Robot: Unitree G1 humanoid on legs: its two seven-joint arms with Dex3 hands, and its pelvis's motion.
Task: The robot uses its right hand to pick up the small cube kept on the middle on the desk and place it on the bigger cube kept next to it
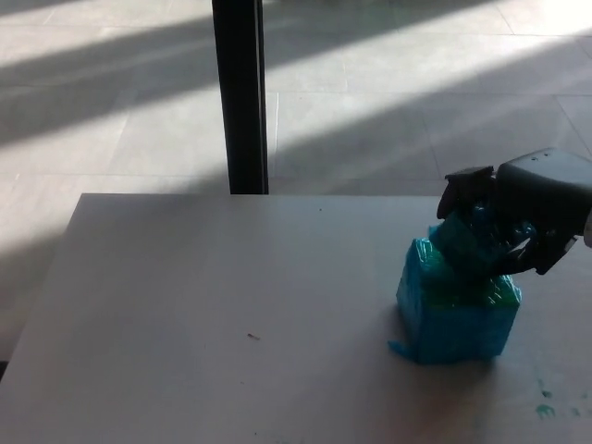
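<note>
A big cube (453,319) wrapped in blue-green tape stands on the right part of the grey desk (231,324). My right hand (518,217) reaches in from the right and hovers over the big cube's top. Its black fingers are shut on the small blue cube (467,240), which sits right at the big cube's top face, tilted; whether it rests on it I cannot tell. The hand hides part of the small cube and the big cube's back edge. My left hand does not show.
A black post (240,92) rises behind the desk's far edge. Beyond lies a tiled floor with bands of sunlight. Small green marks (544,405) dot the desk near its right front corner.
</note>
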